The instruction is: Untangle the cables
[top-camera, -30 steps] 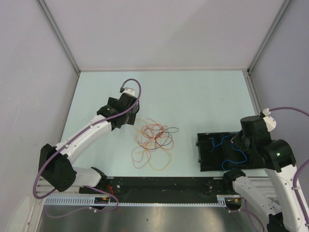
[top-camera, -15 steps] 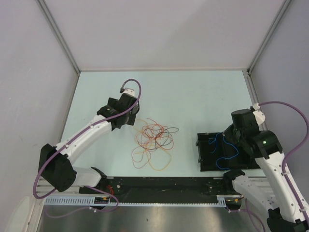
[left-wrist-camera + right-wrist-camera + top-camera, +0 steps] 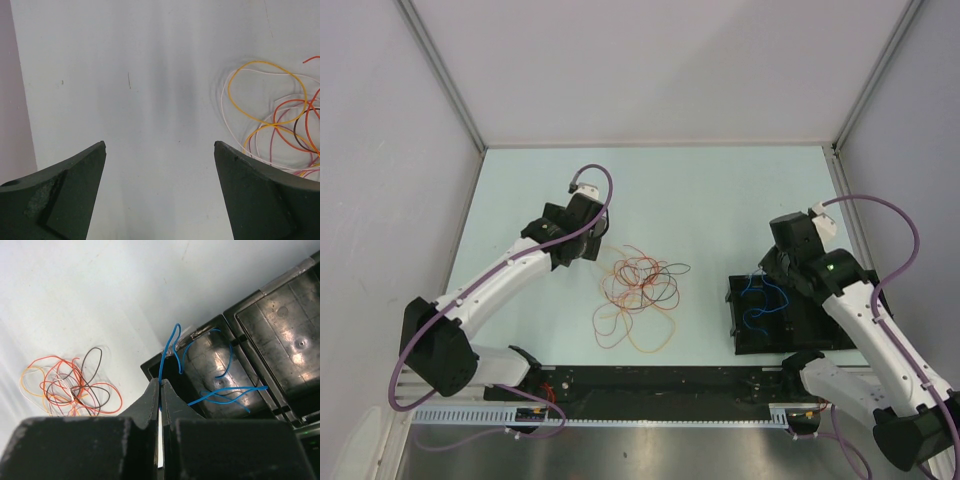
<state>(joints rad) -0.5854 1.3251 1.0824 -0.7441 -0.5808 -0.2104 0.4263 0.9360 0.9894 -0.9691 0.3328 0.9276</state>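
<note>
Blue cable (image 3: 230, 388) – one item, already parted from the rest. It lies mostly in the left compartment of the black tray (image 3: 280, 325), with a middle stretch rising out to the right gripper (image 3: 161, 382). That gripper's fingers are pressed together on it, as far as the wrist view shows.

Remaining cables (image 3: 640, 290) – orange, red, dark and pale loops heaped in one knot at the middle of the table (image 3: 720, 190), well apart from the tray.

Left gripper (image 3: 159, 144) – spread wide and holding nothing, poised just beside the far left edge of the knot.

Step in hand, by my reading: depositing the blue strand in the tray, or re-laying it there.

Next move calls for: the right fingers to let go so the whole strand drops inside the tray wall. After that, one loop at the edge of the knot should be picked, not a crossing of several.

Change over the last second: the right arm has moved a short way down and to the left over the tray. The blue strand has been drawn towards the tray's left side. The left arm and the knot have not stirred.
</note>
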